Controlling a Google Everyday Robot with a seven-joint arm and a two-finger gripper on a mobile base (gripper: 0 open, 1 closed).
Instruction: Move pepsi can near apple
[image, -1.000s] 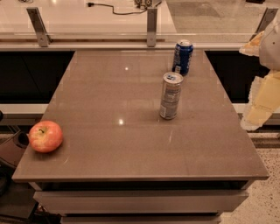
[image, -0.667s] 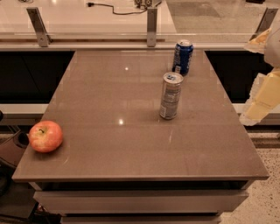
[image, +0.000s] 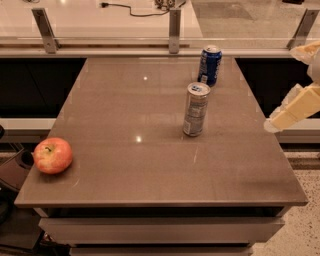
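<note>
The pepsi can (image: 210, 65), short and dark blue with a silver top, stands upright near the table's far edge, right of centre. The apple (image: 52, 155), red with yellowish patches, lies at the table's front left corner. My gripper (image: 283, 89) hangs off the table's right edge, level with the cans and well right of the pepsi can. Its cream fingers (image: 295, 107) stand apart and hold nothing.
A taller, slimmer silver-grey can (image: 195, 109) stands upright in front of the pepsi can, towards the table's middle. The brown table (image: 125, 100) has a metal rail with posts (image: 174, 25) behind its far edge. Dark objects sit on the floor at the left.
My gripper has shifted slightly to the left beside the table. The cans and the apple have not moved.
</note>
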